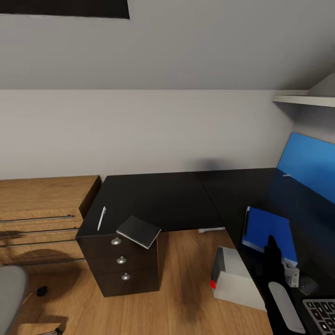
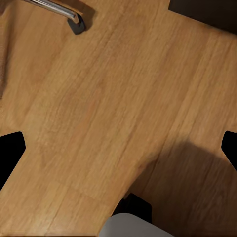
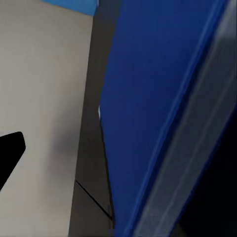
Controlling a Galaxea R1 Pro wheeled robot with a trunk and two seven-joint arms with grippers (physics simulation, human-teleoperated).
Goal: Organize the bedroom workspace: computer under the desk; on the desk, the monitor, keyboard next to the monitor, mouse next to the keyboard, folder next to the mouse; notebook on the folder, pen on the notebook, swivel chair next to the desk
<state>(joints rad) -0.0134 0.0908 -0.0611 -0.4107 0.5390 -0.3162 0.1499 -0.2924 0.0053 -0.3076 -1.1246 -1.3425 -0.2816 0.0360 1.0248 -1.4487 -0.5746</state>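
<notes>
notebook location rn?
Head view: the notebook lies on the desk at its left end, overhanging the front edge above the drawers, right of the pen.

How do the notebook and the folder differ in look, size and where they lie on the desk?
The notebook is near-black; the folder is bright blue with a pale edge. The notebook is clearly smaller than the folder. The notebook lies above the drawer unit with a corner overhanging the desk edge, while the folder lies fully on the top of the desk's right wing, by the right gripper. Both are flat rectangles lying on the black desktop.
</notes>
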